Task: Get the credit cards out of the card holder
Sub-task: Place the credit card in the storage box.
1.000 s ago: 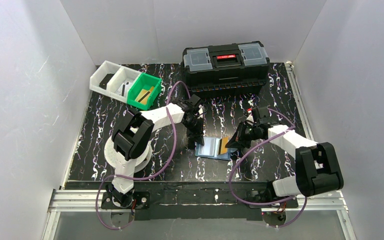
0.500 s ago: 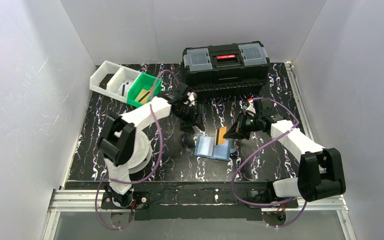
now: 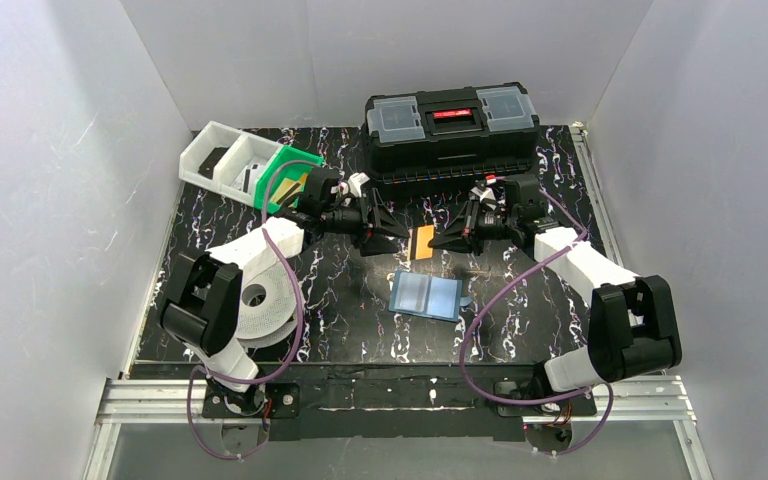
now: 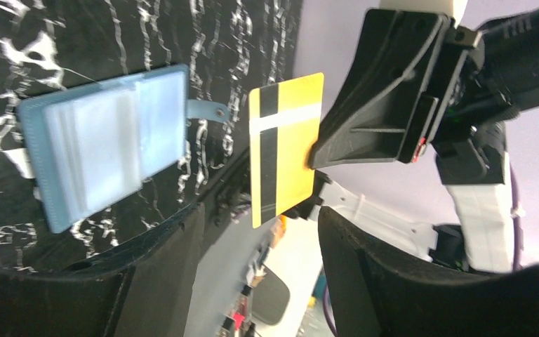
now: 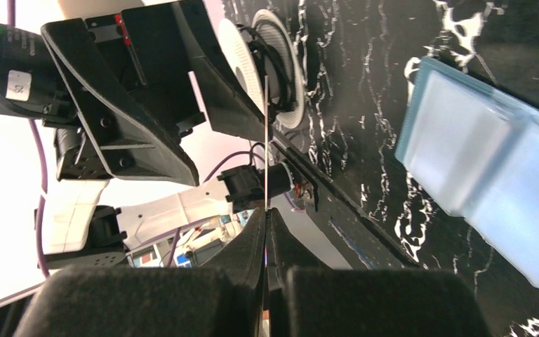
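The blue card holder [image 3: 426, 295] lies open and flat on the black marbled table, its pale inside up; it also shows in the left wrist view [image 4: 105, 151] and the right wrist view [image 5: 484, 168]. My right gripper [image 3: 448, 238] is shut on an orange-tan credit card [image 3: 423, 242] and holds it in the air behind the holder. The card [image 4: 284, 147] has a dark stripe and a white strip, and looks edge-on [image 5: 265, 140] from my right gripper [image 5: 265, 214]. My left gripper [image 3: 378, 226] faces the card with its fingers open [image 4: 260, 214], not touching it.
A large black toolbox [image 3: 452, 125] stands at the back of the table. A green bin [image 3: 285, 185] and white bins [image 3: 222, 158] sit at the back left, behind my left arm. White walls close in three sides.
My right gripper has drawn the card out of the holder and lifted it back. My left gripper has let go of the holder, opened, risen and turned toward the card.
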Robot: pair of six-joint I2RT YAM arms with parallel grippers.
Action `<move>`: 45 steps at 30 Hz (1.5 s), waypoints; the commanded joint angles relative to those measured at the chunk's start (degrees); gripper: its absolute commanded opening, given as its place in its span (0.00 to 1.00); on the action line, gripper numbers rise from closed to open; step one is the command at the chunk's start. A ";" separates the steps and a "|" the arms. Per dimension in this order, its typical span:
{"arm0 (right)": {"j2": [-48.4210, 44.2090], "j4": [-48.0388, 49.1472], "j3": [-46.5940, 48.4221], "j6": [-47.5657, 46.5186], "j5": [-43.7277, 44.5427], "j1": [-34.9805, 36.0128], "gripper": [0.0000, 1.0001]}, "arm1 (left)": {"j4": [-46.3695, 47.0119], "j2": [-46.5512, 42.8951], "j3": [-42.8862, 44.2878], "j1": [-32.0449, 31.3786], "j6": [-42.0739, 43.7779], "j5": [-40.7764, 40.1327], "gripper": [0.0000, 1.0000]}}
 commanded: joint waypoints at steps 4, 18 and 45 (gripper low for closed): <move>1.19 7.31 2.77 5.91 -4.18 2.25 0.01 | 15.93 0.06 -1.57 0.52 -10.11 7.66 0.53; 0.22 6.58 2.98 5.31 -2.23 2.96 0.01 | 10.60 -1.13 -1.62 1.41 -6.86 5.93 0.47; 2.11 14.49 4.31 11.18 -3.09 6.63 0.01 | 17.85 -0.44 -3.82 4.03 -11.75 10.92 0.40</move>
